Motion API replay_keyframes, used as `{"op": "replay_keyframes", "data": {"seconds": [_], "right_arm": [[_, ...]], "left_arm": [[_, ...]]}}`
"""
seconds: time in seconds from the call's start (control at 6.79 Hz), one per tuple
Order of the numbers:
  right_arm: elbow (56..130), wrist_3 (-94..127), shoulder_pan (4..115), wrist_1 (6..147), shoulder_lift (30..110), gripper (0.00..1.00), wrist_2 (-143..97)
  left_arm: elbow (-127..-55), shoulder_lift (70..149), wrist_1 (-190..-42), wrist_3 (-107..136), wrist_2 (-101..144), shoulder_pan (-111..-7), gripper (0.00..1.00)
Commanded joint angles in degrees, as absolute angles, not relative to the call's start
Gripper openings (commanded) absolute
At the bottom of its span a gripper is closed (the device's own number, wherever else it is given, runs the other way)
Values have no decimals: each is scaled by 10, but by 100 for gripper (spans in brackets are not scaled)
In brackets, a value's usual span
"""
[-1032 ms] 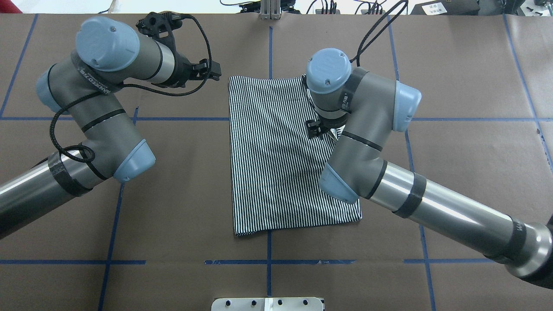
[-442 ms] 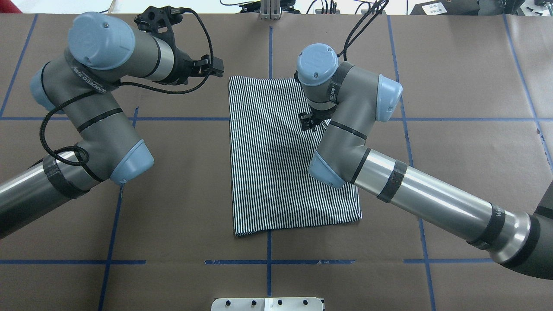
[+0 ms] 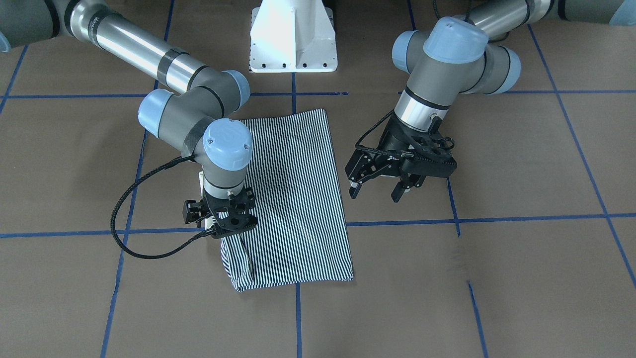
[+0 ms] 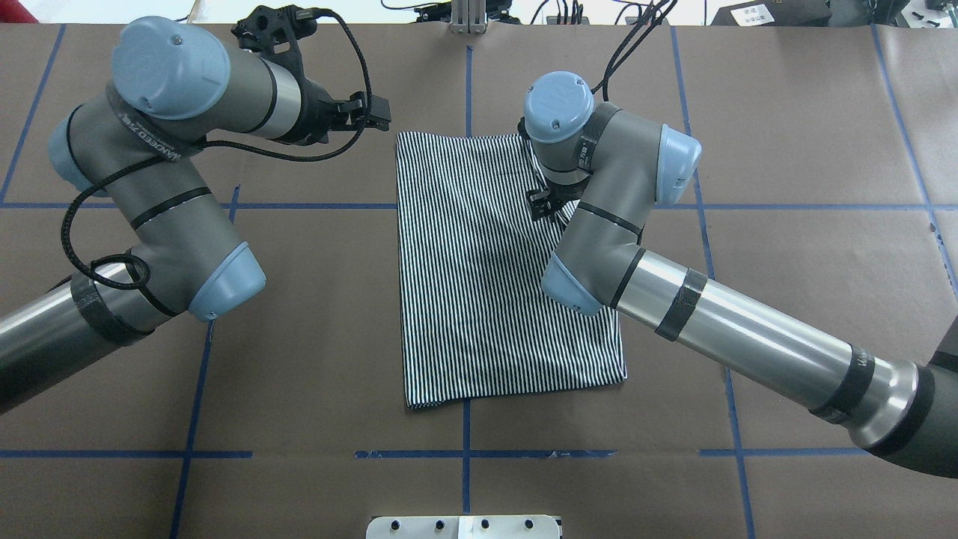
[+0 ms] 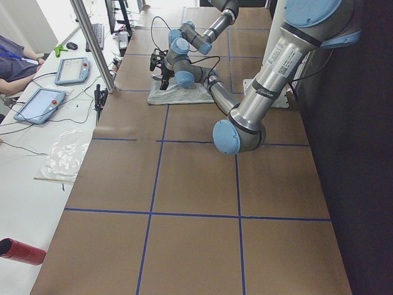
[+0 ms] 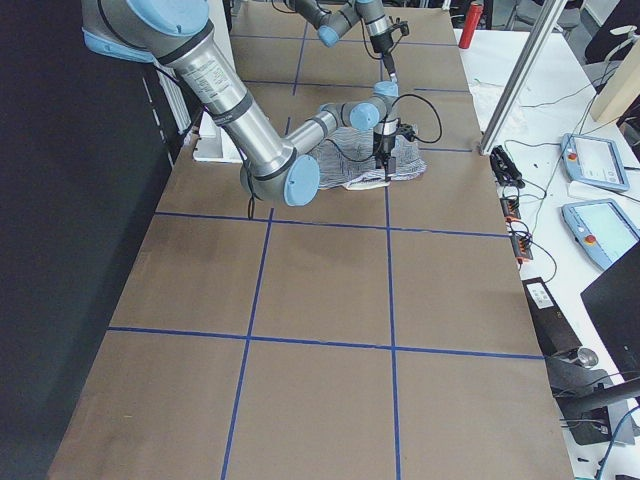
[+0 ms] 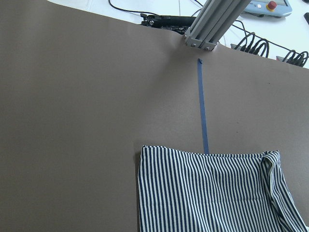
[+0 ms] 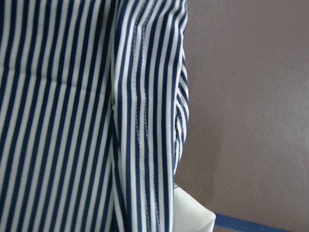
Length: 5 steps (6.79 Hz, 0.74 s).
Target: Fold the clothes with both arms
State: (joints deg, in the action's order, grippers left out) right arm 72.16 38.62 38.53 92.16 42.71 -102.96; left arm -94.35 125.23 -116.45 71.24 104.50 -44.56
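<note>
Two pincers. Left pincer [image 3: 376, 193] spread wide, empty, above the bench [image 3: 497, 278] beside the folded striped shirt [image 3: 293, 199]. Right pincer [image 3: 223, 229] down at the shirt's edge; it is spread wide too.

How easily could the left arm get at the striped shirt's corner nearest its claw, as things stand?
Probably yes, easily. The left claw hangs open just off that corner of the shirt, with only bare table between; the right claw is at the opposite edge.
</note>
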Motion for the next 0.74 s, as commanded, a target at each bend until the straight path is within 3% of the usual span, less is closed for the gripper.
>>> {"op": "replay_keyframes", "data": {"seconds": [0.0, 0.59], "right_arm": [[718, 387, 386, 918, 421, 100, -1030], [708, 384, 386, 919, 421, 100, -1030]], "left_arm": [[-944, 1252, -1165, 710, 1045, -446, 100], [-944, 1252, -1165, 711, 1046, -446, 100]]}}
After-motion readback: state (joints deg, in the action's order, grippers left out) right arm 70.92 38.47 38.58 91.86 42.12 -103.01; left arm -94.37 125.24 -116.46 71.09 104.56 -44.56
